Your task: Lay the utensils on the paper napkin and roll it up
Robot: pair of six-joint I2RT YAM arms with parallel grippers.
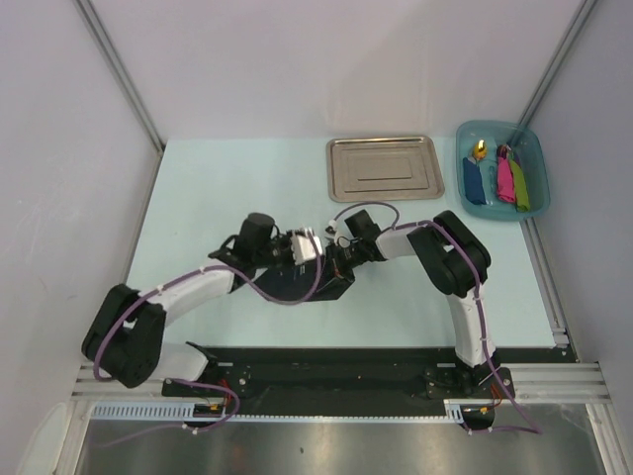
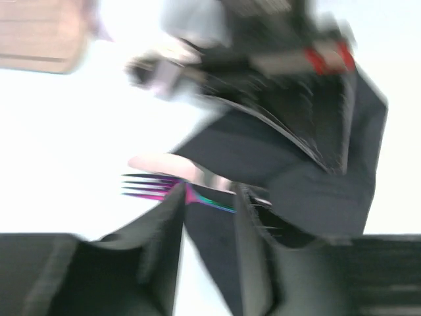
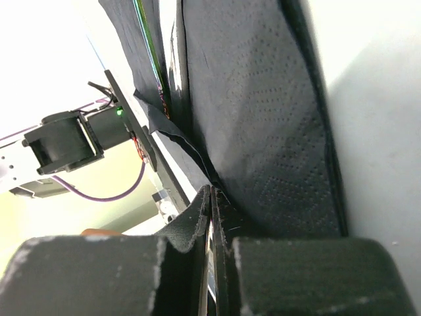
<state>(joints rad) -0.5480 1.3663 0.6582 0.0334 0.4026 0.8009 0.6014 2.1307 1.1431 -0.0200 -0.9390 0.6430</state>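
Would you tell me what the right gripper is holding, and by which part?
The right gripper is shut on the black napkin, pinching a folded edge of the paper.

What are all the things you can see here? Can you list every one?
paper napkin: one, black, folded over, middle of the table
fork: one seen, purplish rainbow tines, sticking out past the napkin
steel tray: one, silver, far side
bin: one, teal, far right corner
blue item, pink item, green item: one each, inside the bin
table: one, pale green
left gripper, right gripper: two, black, at the napkin
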